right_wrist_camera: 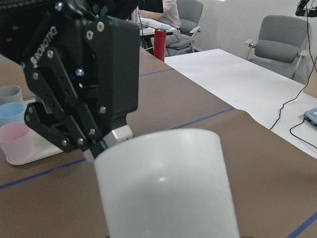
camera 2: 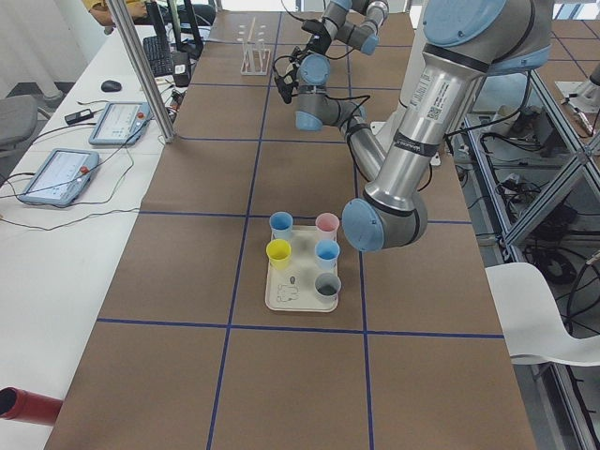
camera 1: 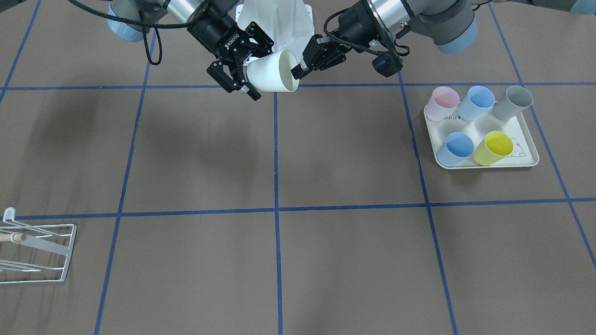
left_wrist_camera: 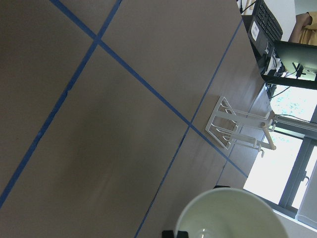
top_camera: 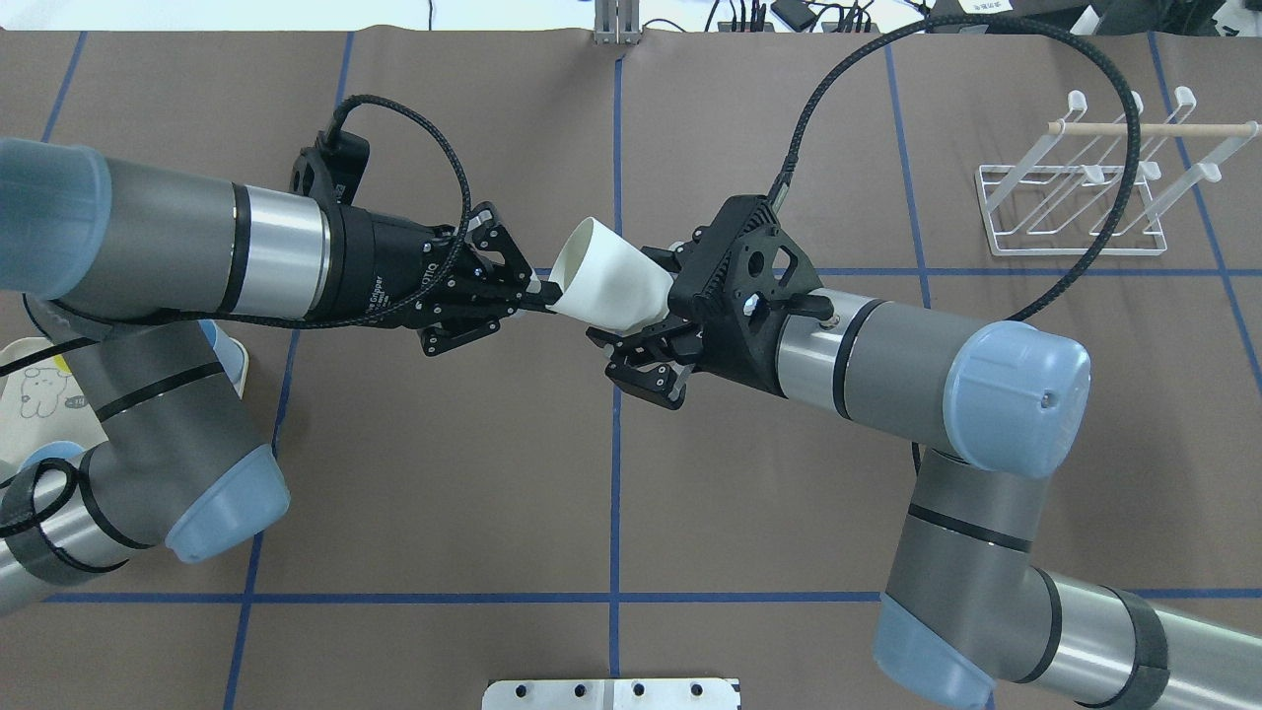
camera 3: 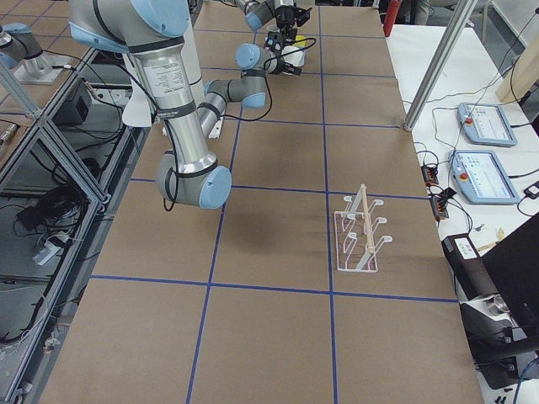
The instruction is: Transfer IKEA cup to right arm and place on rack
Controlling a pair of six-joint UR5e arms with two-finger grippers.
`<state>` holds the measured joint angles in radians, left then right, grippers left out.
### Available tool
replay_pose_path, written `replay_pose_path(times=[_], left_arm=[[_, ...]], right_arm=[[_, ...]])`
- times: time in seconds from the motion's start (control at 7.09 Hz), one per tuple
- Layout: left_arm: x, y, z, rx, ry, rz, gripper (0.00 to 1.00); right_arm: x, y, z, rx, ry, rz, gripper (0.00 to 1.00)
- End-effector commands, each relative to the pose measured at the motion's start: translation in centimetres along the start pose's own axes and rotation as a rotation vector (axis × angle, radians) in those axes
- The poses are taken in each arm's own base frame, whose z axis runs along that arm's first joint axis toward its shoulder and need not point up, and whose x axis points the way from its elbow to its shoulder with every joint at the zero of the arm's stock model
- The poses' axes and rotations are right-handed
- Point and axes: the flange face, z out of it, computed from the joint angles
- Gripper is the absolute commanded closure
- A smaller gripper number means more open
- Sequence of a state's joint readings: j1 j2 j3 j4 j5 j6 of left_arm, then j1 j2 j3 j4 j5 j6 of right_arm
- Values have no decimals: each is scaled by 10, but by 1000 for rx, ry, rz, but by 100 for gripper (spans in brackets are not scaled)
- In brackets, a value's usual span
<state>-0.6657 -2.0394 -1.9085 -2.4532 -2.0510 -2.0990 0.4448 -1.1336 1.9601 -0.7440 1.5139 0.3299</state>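
left arm (top_camera: 177, 247) fills the near left with its broad grey forearm. jaws of the left gripper (top_camera: 544, 292) are pinched on the rim of the white cup (top_camera: 606, 286), held sideways above the middle of the table (top_camera: 444, 473). the right gripper (top_camera: 659, 316) has its jaws spread wide around the cup's base. the rack (top_camera: 1075, 177) stands far right, well apart.

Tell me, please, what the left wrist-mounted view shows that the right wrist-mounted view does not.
Only the left wrist-mounted view shows the rack and the inside of the white cup. Only the right wrist-mounted view shows the left gripper at the cup's rim, the tray with a pink cup, and a red bottle. Both show the white cup close up.
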Motion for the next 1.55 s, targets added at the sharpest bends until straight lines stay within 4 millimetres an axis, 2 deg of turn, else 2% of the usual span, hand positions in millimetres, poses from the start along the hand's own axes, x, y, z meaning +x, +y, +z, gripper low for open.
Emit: replay_pose_path(times=[0.0, 0.42, 0.85, 0.99, 1.13, 1.27, 1.41], left_arm=[[-4, -2, -1, 3, -5, 2, 100], [-4, -2, -1, 3, -5, 2, 100], [-3, -1, -1, 0, -3, 4, 100], [-3, -1, -1, -1, -4, 11, 100], [-3, 2, -3, -11, -5, 61, 56], [-2, 1, -4, -10, -5, 100, 1], [-5, 0, -5, -8, -8, 100, 0]], right_arm=[[0, -1, -1, 2, -1, 0, 13], [0, -1, -1, 2, -1, 0, 13], [2, 0, -4, 3, 2, 0, 40], [2, 1, -4, 1, 3, 0, 45], [3, 1, -4, 0, 5, -1, 45], [3, 2, -4, -1, 5, -1, 45], [3, 2, -4, -2, 4, 0, 45]])
